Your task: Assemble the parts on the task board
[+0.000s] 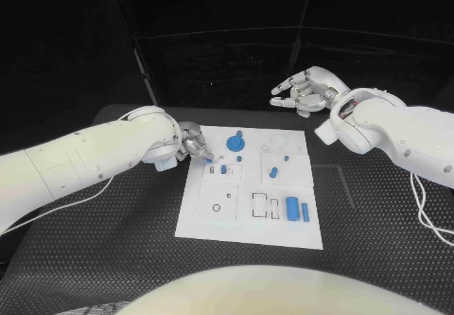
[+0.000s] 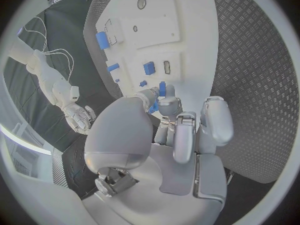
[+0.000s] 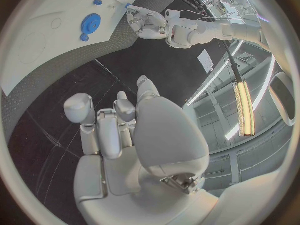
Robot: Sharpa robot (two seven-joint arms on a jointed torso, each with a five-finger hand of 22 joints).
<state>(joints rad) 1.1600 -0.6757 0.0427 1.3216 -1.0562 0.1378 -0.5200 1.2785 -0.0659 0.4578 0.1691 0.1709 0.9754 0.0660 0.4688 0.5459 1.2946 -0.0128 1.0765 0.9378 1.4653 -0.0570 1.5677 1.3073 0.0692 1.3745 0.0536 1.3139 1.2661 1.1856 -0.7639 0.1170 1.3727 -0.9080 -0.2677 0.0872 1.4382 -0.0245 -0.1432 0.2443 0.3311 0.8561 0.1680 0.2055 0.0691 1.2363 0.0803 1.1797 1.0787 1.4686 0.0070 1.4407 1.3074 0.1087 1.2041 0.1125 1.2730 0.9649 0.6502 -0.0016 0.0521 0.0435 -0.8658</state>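
The white task board (image 1: 284, 226) lies in the middle of the black table. On it are a blue gear-like disc (image 1: 235, 142), a blue oval piece (image 1: 272, 173), a blue cylinder (image 1: 292, 209) and several small blue pegs. My left hand (image 1: 196, 147) is at the board's left edge near its far end. It pinches a small blue part (image 2: 162, 89) between thumb and fingertips (image 2: 167, 104), just above the board (image 2: 187, 25). My right hand (image 1: 303, 88) hangs raised beyond the board's far right corner, fingers loosely curled and apart, holding nothing. The right wrist view shows the disc (image 3: 91, 22) and the left hand (image 3: 150, 24).
The board has several dark-outlined recesses, some at its near left (image 1: 218, 207) and near middle (image 1: 259, 204). Ridged black matting (image 1: 104, 249) surrounds the board on all sides. A white cable (image 1: 428, 216) trails from the right arm at the table's right.
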